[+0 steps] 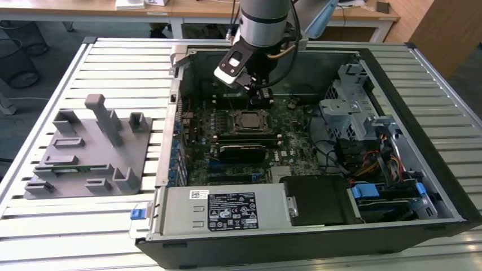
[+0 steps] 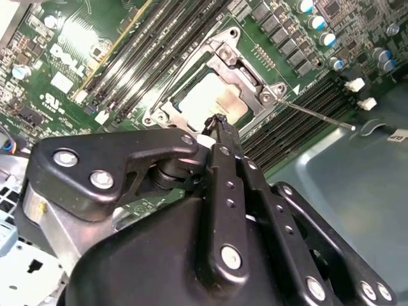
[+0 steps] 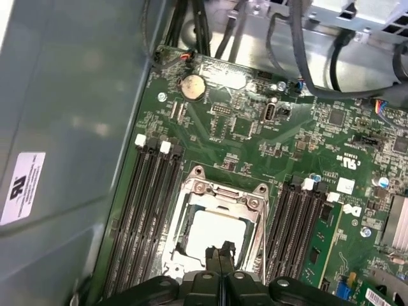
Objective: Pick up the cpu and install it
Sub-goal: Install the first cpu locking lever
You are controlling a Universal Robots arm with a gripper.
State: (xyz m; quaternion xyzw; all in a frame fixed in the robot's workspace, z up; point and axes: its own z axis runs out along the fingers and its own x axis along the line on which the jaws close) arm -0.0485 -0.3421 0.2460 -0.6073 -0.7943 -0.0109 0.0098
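Cpu lying in socket on motherboard. Jaws pinched together, gripping nothing, hovering right over chip. Risk: tips pressing off-centre, tilting cpu, bending socket pins.

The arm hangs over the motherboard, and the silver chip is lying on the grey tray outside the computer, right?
No. The cpu lies in the socket on the motherboard, as the first wrist view shows, not on the tray. The rest holds.

One cpu, one claw
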